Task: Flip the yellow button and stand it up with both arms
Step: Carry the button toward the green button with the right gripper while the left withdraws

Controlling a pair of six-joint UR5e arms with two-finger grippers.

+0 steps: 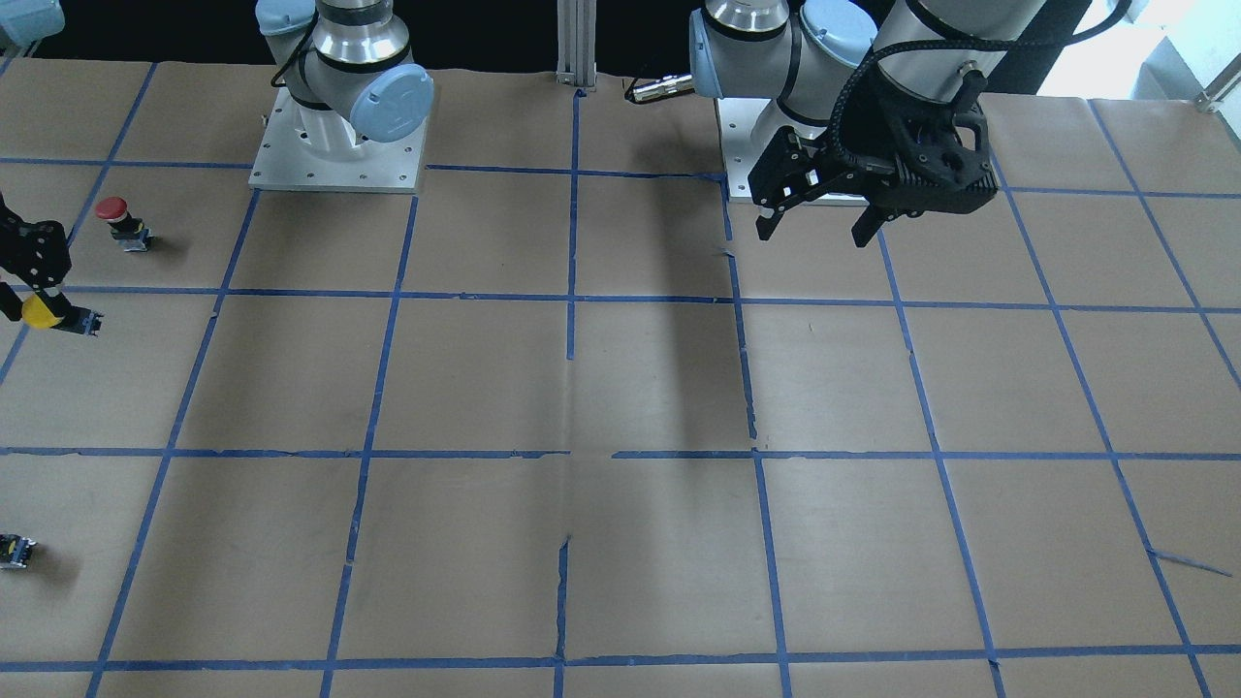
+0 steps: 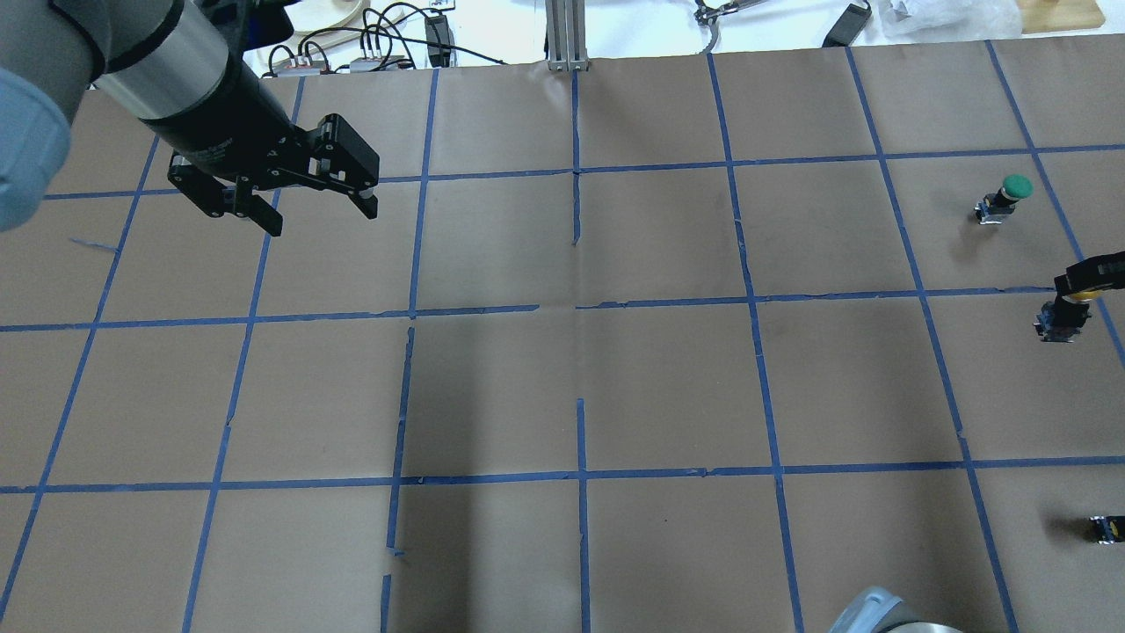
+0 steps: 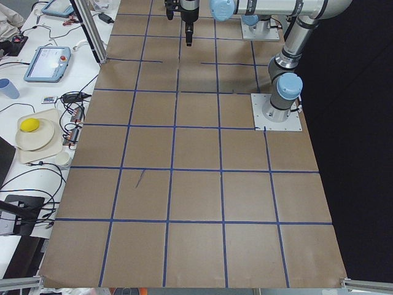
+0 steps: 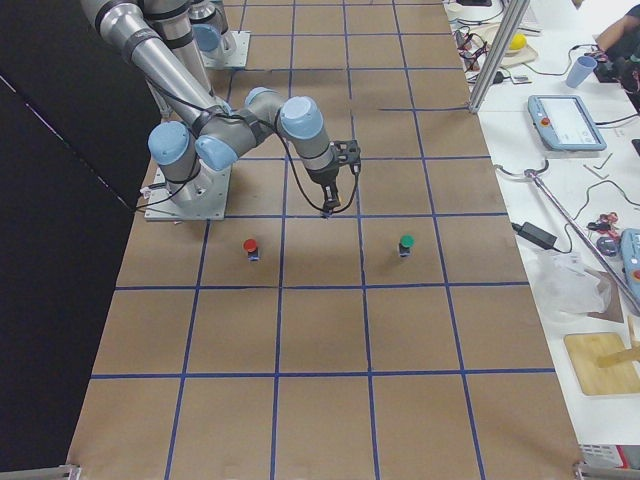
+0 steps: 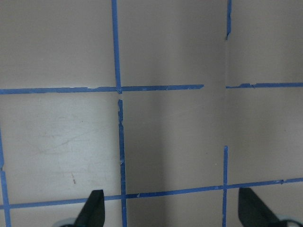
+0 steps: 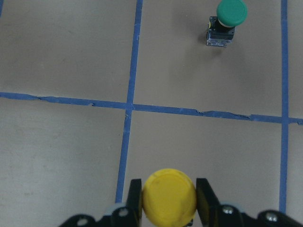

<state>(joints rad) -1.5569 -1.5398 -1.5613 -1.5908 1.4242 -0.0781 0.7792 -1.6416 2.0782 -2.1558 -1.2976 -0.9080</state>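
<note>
The yellow button [image 6: 169,191] has a round yellow cap on a black and grey body. My right gripper [image 6: 169,201] is shut on the cap, with one finger on each side. In the front-facing view the yellow button [image 1: 44,311] hangs tilted at the table's left edge under the right gripper [image 1: 27,302], its body pointing sideways. In the overhead view the yellow button [image 2: 1063,316] sits at the far right below the right gripper [image 2: 1085,286]. It does not touch the table. My left gripper [image 2: 318,214] is open and empty, raised above the far left squares [image 1: 819,229].
A green-capped button [image 2: 1006,195] stands upright beyond the right gripper and also shows in the right wrist view [image 6: 227,21]. A red-capped button [image 1: 116,221] stands near the right arm's base. Its small black body shows at the overhead view's right edge.
</note>
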